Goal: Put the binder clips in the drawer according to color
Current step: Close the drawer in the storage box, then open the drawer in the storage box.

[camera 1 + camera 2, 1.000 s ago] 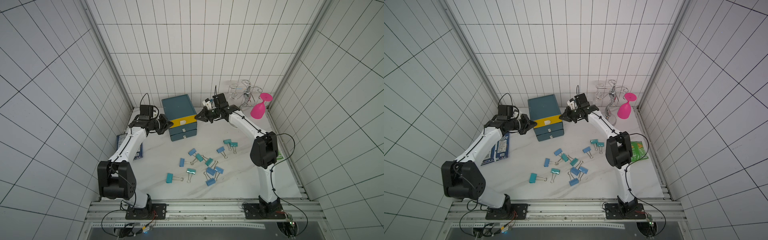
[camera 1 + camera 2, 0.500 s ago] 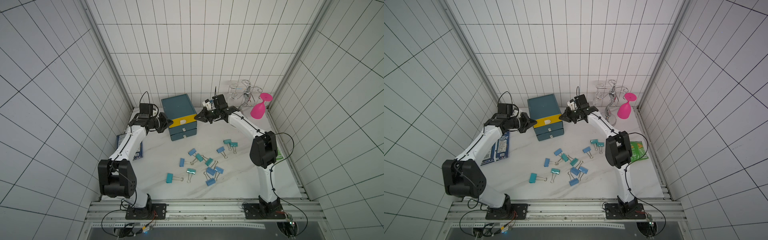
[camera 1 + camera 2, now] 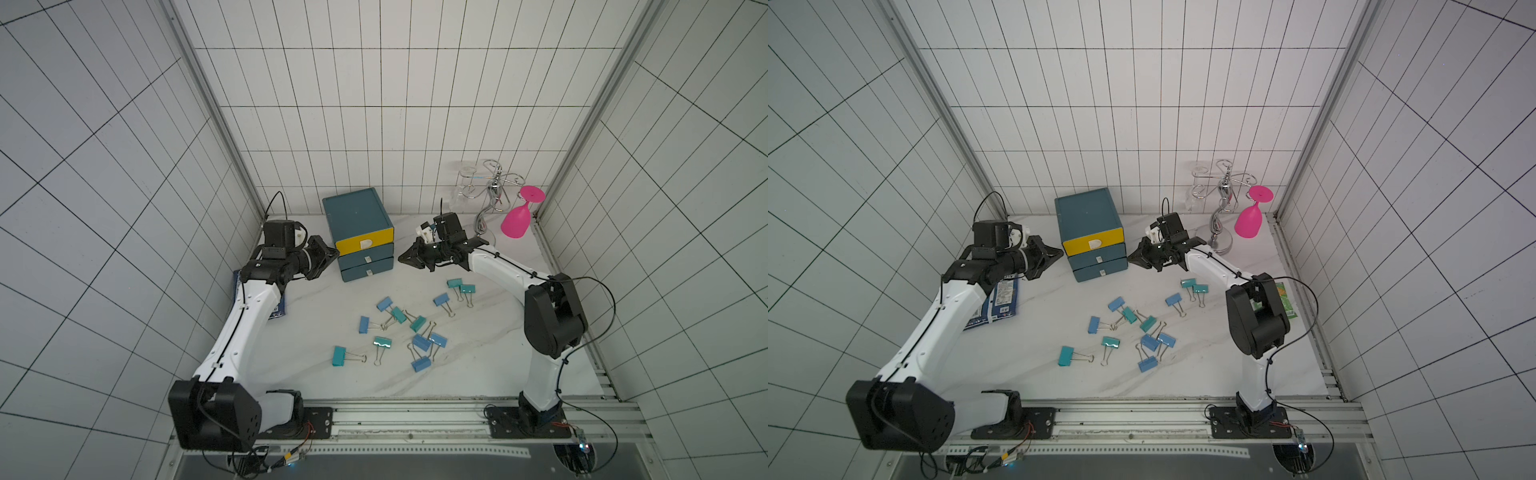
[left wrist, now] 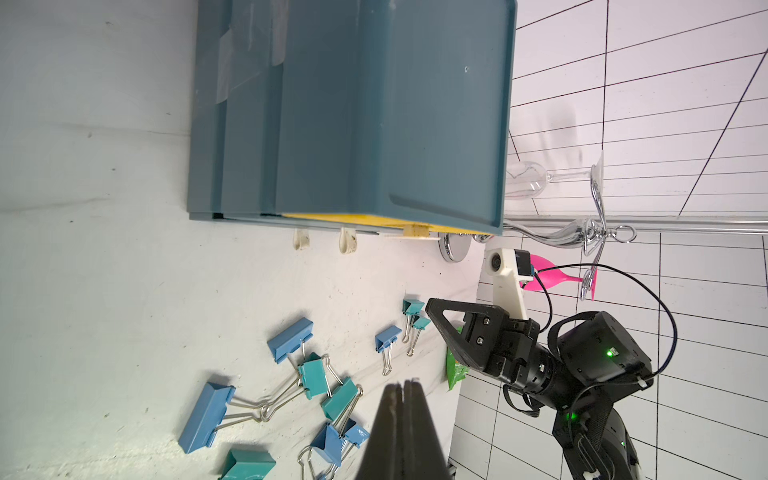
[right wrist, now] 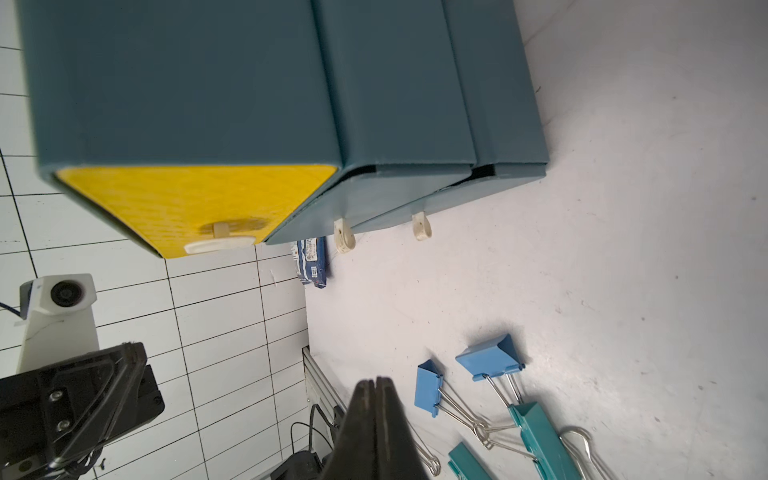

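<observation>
The drawer [image 3: 355, 212] is a dark-teal box at the back of the table with a yellow top front [image 3: 365, 242] and two teal fronts below, all pushed in. It also shows as the drawer [image 3: 1090, 216], [image 4: 353, 112], [image 5: 249, 83]. Several light-blue and teal binder clips [image 3: 398, 314] [image 3: 1149, 341] lie scattered on the white table in front of it. My left gripper [image 3: 335, 253] [image 4: 402, 384] points at the box's left side, shut and empty. My right gripper [image 3: 401, 258] [image 5: 376, 381] points at its right side, also shut and empty.
A pink glass [image 3: 517, 220] and a chrome wire rack [image 3: 492, 187] with a clear glass stand at the back right. A blue packet [image 3: 1000, 299] lies under the left arm. A green packet [image 3: 1283, 299] lies behind the right arm.
My right gripper has moved a little lower and forward, from beside the yellow front to beside the teal fronts. The left gripper has moved a little higher. The clips have not moved.
</observation>
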`<move>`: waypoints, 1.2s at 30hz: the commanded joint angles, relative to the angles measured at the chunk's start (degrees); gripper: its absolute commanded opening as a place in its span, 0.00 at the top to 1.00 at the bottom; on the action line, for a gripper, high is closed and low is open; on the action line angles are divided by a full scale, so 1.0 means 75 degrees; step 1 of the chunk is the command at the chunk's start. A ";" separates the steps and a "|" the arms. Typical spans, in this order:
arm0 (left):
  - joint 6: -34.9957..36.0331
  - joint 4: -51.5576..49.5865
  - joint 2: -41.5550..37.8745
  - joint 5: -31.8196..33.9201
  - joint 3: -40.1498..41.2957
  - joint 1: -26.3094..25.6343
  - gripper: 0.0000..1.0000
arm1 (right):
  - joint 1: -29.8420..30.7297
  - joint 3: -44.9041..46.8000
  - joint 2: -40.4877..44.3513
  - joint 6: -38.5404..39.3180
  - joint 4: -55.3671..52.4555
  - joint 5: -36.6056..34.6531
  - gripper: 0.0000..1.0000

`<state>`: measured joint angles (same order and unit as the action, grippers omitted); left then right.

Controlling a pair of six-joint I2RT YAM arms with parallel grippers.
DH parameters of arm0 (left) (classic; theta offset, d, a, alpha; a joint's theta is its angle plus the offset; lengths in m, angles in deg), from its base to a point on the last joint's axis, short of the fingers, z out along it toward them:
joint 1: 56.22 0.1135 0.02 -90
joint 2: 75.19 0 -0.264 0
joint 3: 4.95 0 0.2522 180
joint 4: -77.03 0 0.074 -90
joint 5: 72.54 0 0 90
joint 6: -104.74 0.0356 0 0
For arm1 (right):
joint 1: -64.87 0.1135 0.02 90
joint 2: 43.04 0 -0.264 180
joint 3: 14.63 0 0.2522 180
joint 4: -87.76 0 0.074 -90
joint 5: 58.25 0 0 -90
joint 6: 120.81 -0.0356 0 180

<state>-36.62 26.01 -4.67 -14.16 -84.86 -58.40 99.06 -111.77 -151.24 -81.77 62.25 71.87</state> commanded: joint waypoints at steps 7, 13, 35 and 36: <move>-0.0057 -0.1115 -0.1955 0.0832 0.1257 0.0032 0.64 | 0.0890 0.1129 0.0424 -0.1181 0.1872 -0.0665 0.70; -0.0278 -0.1669 -0.3073 0.1186 0.1752 0.0032 0.48 | 0.1225 0.1765 0.0209 -0.2236 0.3459 -0.1125 0.61; -0.0176 -0.2978 -0.3483 0.0947 0.1075 0.0033 0.45 | 0.1640 0.2105 -0.1503 -0.4635 0.7292 -0.3353 0.56; -0.0163 -0.2996 -0.3469 0.0929 0.1065 0.0033 0.44 | 0.1640 0.2101 -0.1580 -0.4722 0.7431 -0.3400 0.56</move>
<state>-38.78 4.42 -30.53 -6.60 -75.07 -58.35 111.02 -96.60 -161.38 -114.62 112.74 49.24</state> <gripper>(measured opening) 0.555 0.440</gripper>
